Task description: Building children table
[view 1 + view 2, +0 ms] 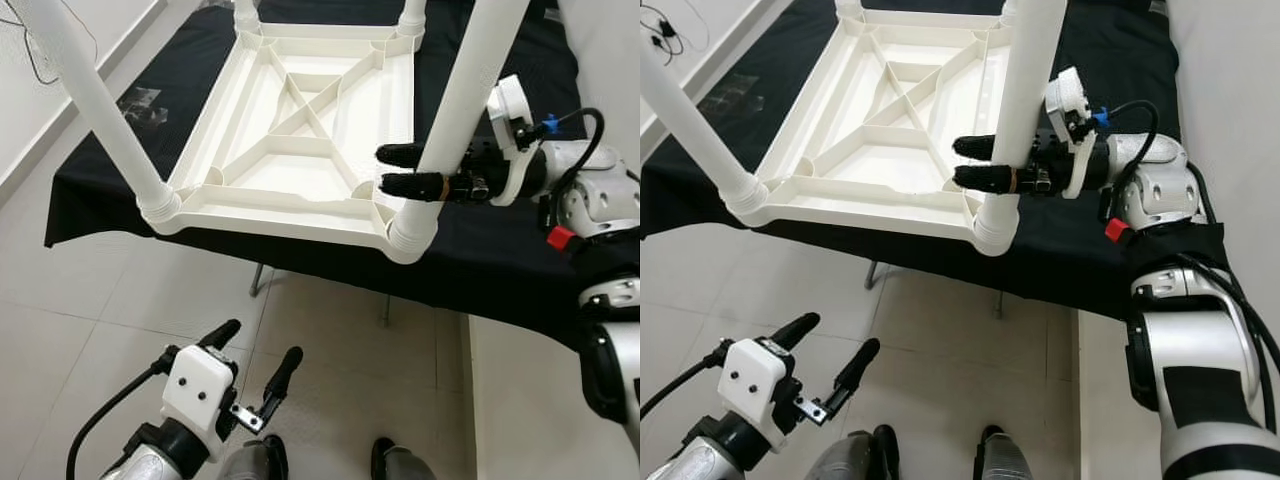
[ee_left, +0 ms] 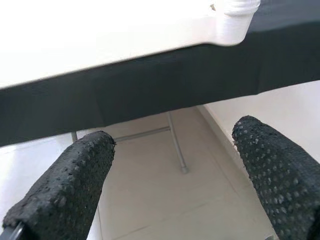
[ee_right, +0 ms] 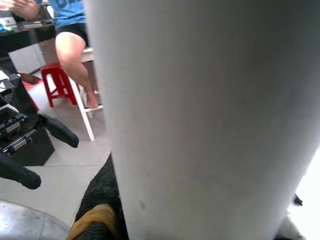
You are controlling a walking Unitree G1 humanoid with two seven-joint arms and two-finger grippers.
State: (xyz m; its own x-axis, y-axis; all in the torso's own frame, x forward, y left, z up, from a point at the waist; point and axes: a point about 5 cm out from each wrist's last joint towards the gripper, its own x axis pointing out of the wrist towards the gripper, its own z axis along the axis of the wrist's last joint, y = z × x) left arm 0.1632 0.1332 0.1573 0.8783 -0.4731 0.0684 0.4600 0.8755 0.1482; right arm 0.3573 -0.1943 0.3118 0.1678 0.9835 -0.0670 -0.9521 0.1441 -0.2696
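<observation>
Tabletop: white plastic children's tabletop (image 1: 300,140) lies upside down on the black-covered work table (image 1: 500,260), ribbed underside up, with diagonal cross braces and a rim all round.
Legs fitted: all four corner sockets appear to carry a white tubular leg; near-left leg (image 1: 95,100) and near-right leg (image 1: 465,110) rise toward me, two far ones only seen at their bases.
Progress: judged late; legs look in place, and what is likely left is seating this last one and turning the table upright.
My right gripper (image 1: 400,170): reaching in from the right, fingers on either side of the near-right leg just above its ribbed collar (image 1: 412,232); wrist view has the leg pressed right up against the fingers, so I read it as clamped on the leg.
My left gripper (image 1: 255,355): high over the tiled floor (image 1: 100,300), in front of the table edge, fingers spread, holding nothing.
Surface: smooth, glossy, no visible cracks.
Background: a seated person and a red stool (image 3: 57,82) in my right wrist view.
</observation>
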